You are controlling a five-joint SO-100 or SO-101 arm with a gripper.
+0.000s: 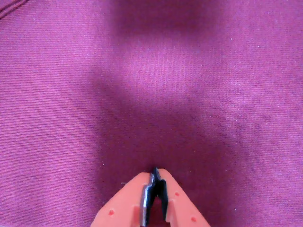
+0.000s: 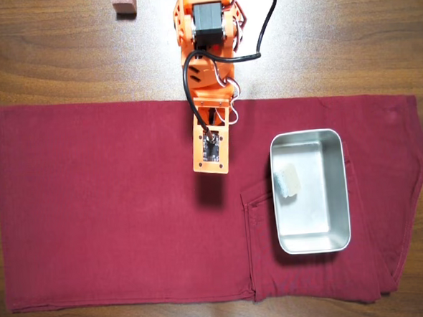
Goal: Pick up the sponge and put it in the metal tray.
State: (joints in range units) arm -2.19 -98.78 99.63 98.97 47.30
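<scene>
Sponge (image 2: 287,179) lies inside the metal tray (image 2: 339,194); claw (image 1: 155,174) pressed together, empty, left of the tray. Best retreat high, clear of the rim.

A wooden table (image 2: 62,60) with dark brown, streaky grain fills the overhead view from edge to edge. Most of it lies under a dark red cloth (image 2: 107,208), which looks like folded trousers, with seams and a stitched pocket line towards the right. The cloth lies flat, its long edges running parallel to the table's grain. A small pinkish-brown block (image 2: 124,3) sits on bare wood at the top edge. In the wrist view the cloth (image 1: 213,71) shows a fine ribbed weave, magenta in tone, crossed by soft shadows. The light is even.
</scene>
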